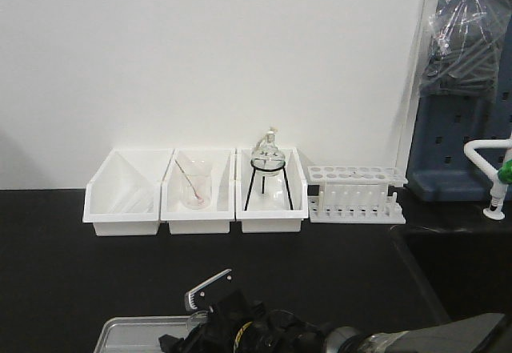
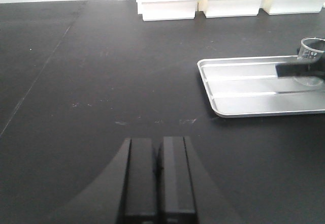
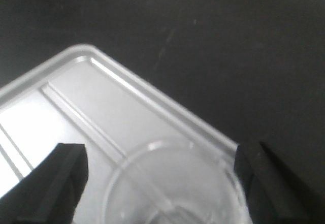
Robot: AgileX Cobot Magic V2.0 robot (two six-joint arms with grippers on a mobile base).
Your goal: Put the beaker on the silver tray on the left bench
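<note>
The clear beaker (image 3: 172,188) stands on the silver tray (image 3: 76,97), near its back edge, on the black left bench (image 1: 64,273). My right gripper (image 3: 161,150) is open around it. The right finger is against the rim and the left finger (image 3: 63,176) stands a little off it. In the left wrist view the beaker (image 2: 313,49) is at the far right, with a black finger across its lower part. My left gripper (image 2: 158,148) is shut and empty, low over bare bench left of the tray. In the front view the tray (image 1: 132,333) is at the bottom edge.
Three deep white bins (image 1: 196,205) line the back wall. The middle one holds a beaker with a rod and the right one a flask on a tripod (image 1: 268,169). A white test-tube rack (image 1: 356,193) stands beside them. The basin and tap (image 1: 496,173) are at the right end.
</note>
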